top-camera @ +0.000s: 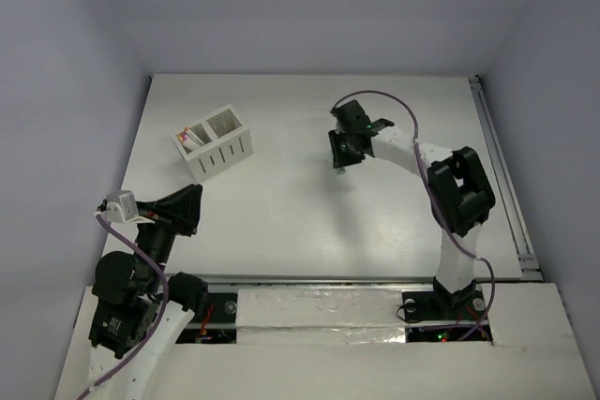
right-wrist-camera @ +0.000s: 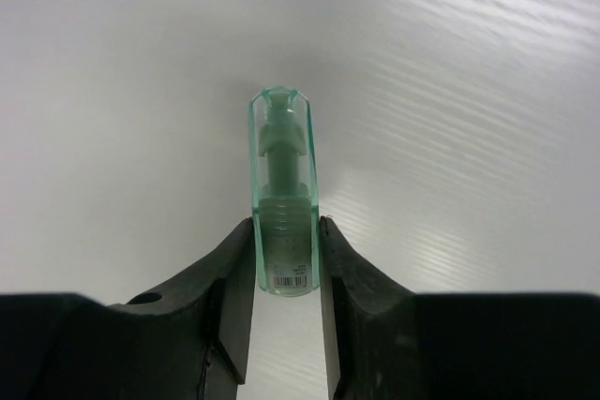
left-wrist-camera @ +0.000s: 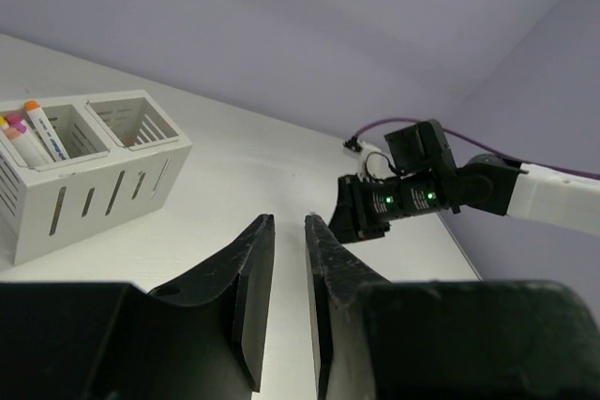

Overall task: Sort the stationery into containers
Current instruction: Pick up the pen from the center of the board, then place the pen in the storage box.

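The white two-compartment organiser [top-camera: 221, 150] stands at the table's back left; it also shows in the left wrist view [left-wrist-camera: 103, 185]. Several white pens [left-wrist-camera: 36, 130] with orange, pink and yellow ends stand in its left compartment; the right compartment looks empty. My right gripper [right-wrist-camera: 285, 223] is shut on the mint-green marker [right-wrist-camera: 282, 175], cap pointing away, just above the table. In the top view the right gripper [top-camera: 342, 162] is mid-table, right of the organiser. My left gripper [left-wrist-camera: 289, 220] is empty, its jaws nearly together with a thin gap, hovering near the front left [top-camera: 192, 196].
The right arm [left-wrist-camera: 422, 196] with its purple cable [top-camera: 375, 96] shows in the left wrist view. Grey walls enclose the table on three sides. A metal rail [top-camera: 502, 175] runs along the right edge.
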Robot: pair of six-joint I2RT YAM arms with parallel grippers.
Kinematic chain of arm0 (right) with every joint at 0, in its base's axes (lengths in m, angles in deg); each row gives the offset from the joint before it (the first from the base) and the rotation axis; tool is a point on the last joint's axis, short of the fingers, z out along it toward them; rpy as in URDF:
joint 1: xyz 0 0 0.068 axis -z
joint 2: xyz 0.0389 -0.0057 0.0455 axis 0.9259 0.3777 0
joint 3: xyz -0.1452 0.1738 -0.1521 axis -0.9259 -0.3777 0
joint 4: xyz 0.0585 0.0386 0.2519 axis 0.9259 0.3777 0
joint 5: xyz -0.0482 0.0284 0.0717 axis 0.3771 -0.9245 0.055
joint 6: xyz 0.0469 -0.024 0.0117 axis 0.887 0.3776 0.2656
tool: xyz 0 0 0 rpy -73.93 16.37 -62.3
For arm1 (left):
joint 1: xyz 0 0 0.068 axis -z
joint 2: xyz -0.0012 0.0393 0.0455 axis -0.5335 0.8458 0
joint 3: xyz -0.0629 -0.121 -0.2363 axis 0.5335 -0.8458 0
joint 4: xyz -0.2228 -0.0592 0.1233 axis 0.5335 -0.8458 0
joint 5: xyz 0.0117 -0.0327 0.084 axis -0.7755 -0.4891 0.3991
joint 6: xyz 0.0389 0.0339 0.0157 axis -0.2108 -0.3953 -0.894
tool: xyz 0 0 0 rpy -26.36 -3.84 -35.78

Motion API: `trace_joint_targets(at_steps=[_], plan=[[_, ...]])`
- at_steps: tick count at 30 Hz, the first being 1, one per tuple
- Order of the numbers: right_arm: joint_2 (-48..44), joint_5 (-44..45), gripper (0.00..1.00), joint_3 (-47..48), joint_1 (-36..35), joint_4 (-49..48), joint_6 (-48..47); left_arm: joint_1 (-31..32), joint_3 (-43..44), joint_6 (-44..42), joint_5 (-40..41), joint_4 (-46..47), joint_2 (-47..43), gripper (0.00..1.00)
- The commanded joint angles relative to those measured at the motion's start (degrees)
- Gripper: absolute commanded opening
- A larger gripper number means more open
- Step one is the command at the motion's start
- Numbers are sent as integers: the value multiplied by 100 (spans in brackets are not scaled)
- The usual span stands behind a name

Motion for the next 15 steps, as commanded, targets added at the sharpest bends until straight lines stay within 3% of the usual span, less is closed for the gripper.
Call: trace_joint_targets(at_steps=[1, 7, 15], plan=[[33, -457, 7, 805, -585, -661, 567, -22, -67, -47, -99, 324, -113, 18], [639, -1099, 8, 1974, -1227, -2066, 1745, -22, -67, -47, -99, 324, -105, 20], [1817, -775, 8, 3302, -1719, -3395, 2862, -75, -67, -64, -99, 315, -79, 22]])
